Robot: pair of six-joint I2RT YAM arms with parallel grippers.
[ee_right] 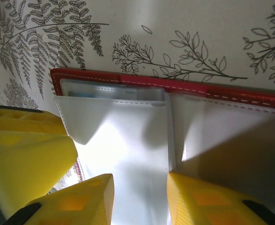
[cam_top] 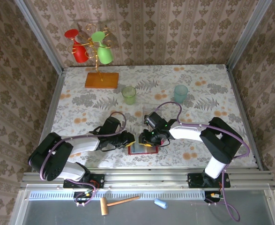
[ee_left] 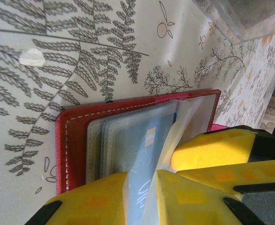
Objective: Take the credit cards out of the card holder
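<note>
The 2 arms bend low, meeting over the open red card holder (cam_top: 144, 151). The left gripper (ee_left: 141, 187) pinches a blue card (ee_left: 137, 145) still sleeved inside the holder. The right gripper (ee_right: 139, 180) stands parted, its tips on the holder's pale pockets (ee_right: 128, 136).

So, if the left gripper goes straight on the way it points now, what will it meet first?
The left gripper seems to pinch the blue card. Going straight on, it would first push into the clear pockets of the card holder, then its red edge; depth is unclear.
</note>
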